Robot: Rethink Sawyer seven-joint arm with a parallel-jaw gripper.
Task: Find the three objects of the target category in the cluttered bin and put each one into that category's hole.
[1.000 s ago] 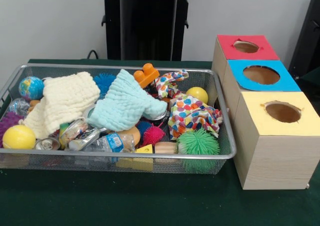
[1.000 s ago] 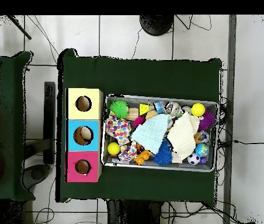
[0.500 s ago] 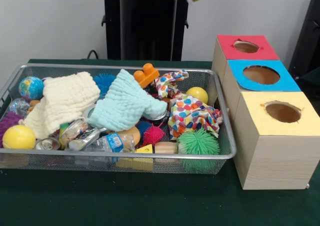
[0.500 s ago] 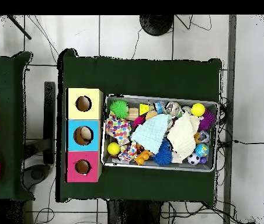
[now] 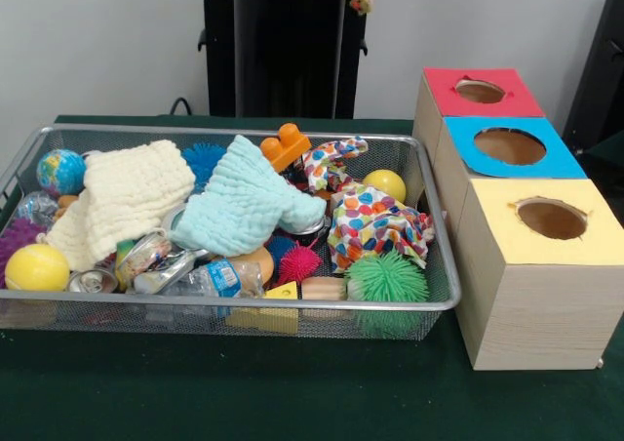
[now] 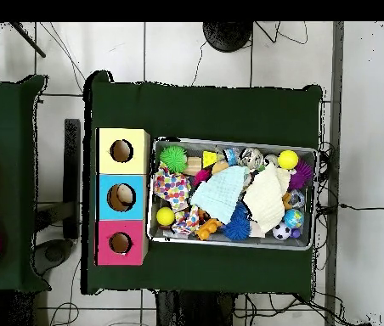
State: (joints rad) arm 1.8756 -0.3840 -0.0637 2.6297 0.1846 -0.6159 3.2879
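Note:
A wire mesh bin (image 5: 195, 302) (image 6: 234, 142) on the green table is packed with clutter. A cream cloth (image 5: 127, 197) and a teal cloth (image 5: 244, 202) lie over the pile, with a polka-dot cloth (image 5: 375, 221) to their right. Around them are a green spiky ball (image 5: 387, 278), two yellow balls (image 5: 37, 266) (image 5: 386, 183), a globe ball (image 5: 60, 171), an orange block (image 5: 285, 145), a crushed can (image 5: 95, 281) and a plastic bottle (image 5: 210, 278). Three wooden boxes with round holes stand beside the bin: red (image 5: 512, 100), blue (image 5: 561, 163) and yellow (image 5: 497, 221). The gripper shows only in the front view.
The black pedestal (image 5: 288, 51) rises behind the bin, with the small yellowish gripper (image 5: 363, 5) at its upper right. In the overhead view, a second green table (image 6: 8, 170) at the left carries orange and pink objects at the edge.
The small yellowish gripper near the pedestal's top has come down and to the left. The bin's contents and the boxes have not moved.

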